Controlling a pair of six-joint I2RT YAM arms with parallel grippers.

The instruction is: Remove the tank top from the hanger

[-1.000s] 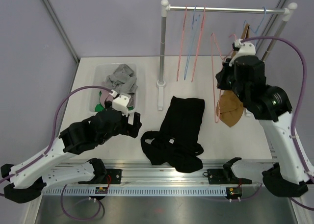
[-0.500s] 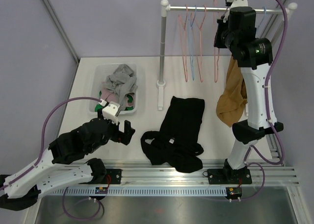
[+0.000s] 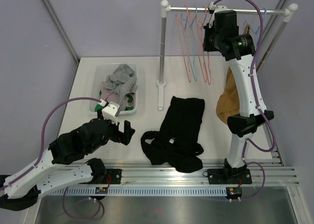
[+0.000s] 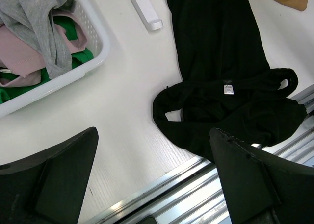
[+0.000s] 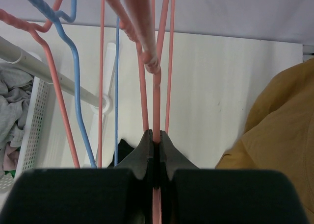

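The white tabletop carried a clothes rack at its far side, the rail running to the right from the upright post. The right arm stood raised to the rail; the left arm lay low over the near left part of the tabletop.

The black tank top lay flat on the tabletop, clear of every hanger, in front of the rack foot and between the two arm bases. Its straps and bunched end pointed toward the near edge. In the left wrist view it lay just beyond the claw, apart from both fingers.

A brown garment hung at the right end of the rack, behind the right arm. A white basket holding grey, pink and green clothing stood at the far left.

Pink and blue hangers hung from the rail. The right claw was clenched on the wire of a pink hanger, beside a blue hanger.

The left claw was released, fingers spread wide, grasping nothing.
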